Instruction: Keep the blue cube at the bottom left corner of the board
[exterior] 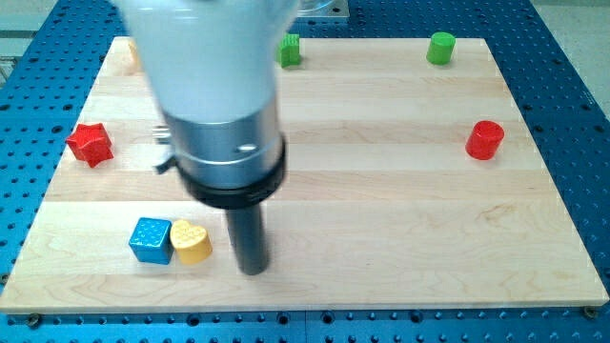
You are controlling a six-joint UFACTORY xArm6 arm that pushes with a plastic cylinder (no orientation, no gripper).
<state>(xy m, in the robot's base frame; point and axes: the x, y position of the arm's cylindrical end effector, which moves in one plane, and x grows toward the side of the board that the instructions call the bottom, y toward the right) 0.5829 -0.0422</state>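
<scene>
A dark rod on an xArm6 rests its tip [252,270] on the pale wooden surface [381,210] near the bottom edge, just to the view's right of a yellow heart block [192,243], close but apparently not touching. The blue cube [151,238] sits toward the bottom left corner, pressed against the heart's left side. There are no jaws on this arm, only the rod, so nothing is held.

The risk appears to lie in the pairing: any leftward sweep of the tip would likely strike the heart first, and the heart's rounded lobes could shove the cube off-line, spinning it or nudging it over the left or bottom edge instead of settling it in the corner.

The blocks look like rough, dotted pieces, the cube speckled all over. The surface shows plank seams and light grain, framed by a blue perforated base. Elsewhere a red star block [91,143] lies by the left edge, a red cylinder [484,139] near the right edge, a green cylinder [440,47] and a partly hidden green block [290,50] along the top edge.
</scene>
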